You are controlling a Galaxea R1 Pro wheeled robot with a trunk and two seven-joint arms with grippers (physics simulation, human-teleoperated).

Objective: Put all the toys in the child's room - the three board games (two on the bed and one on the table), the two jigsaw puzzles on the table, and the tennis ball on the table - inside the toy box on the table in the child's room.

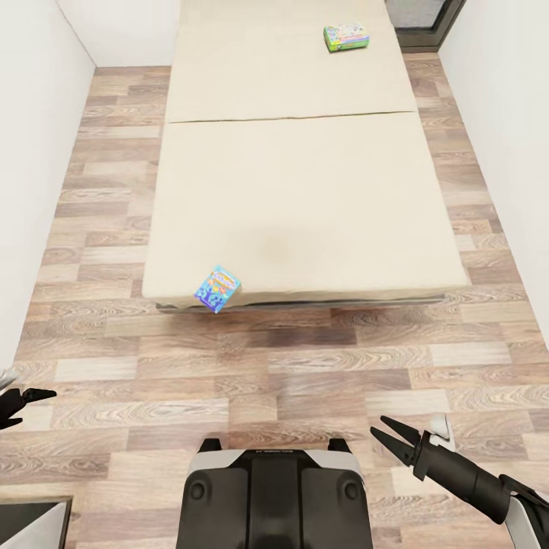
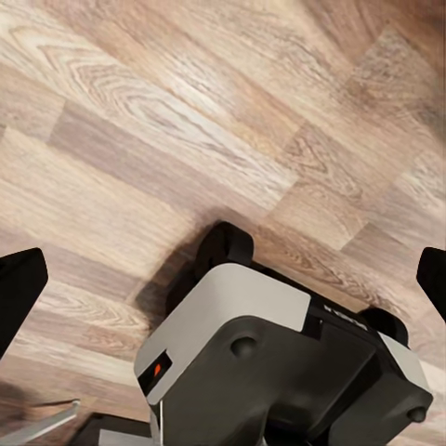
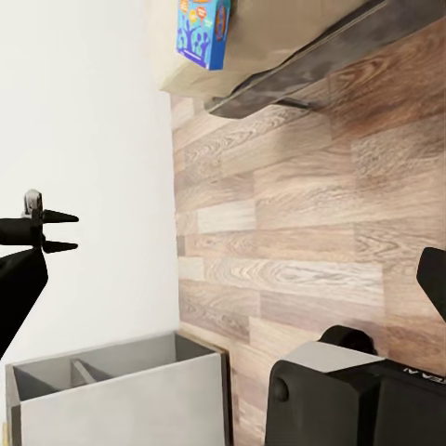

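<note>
Head view: bed (image 1: 305,191) straight ahead, beige mattress in two sections with a seam across, thin grey frame showing along the near edge. Plank floor (image 1: 305,381) on three sides, white walls left and right, dark window frame (image 1: 427,23) at the far right corner.

Two board games on the bed:
- Blue game box (image 1: 217,288) at the near left corner of the mattress, right on the near edge and partly overhanging it, tilted. Mostly blue, with yellow and orange print on the top face. In the right wrist view the same box (image 3: 203,31) pokes out over the mattress edge, blue face with a dark tree-like figure and small coloured spots.
- Green-edged game box (image 1: 347,36) near the far right corner, lying flat, well in from the edge. Green border, pale busy print; lettering too small to read.

The two boxes are well apart, at diagonally opposite corners.

Right gripper (image 1: 396,440): fingers apart, holding nothing, well above the floor beside the robot base (image 1: 278,496).
Left gripper (image 1: 23,402): at the left frame edge, dark finger tips spread, nothing between them; wrist view confirms jaws wide, looking down at floor and base (image 2: 279,372).

Right wrist view also catches a grey open bin with a divider (image 3: 121,390) against the wall.
</note>
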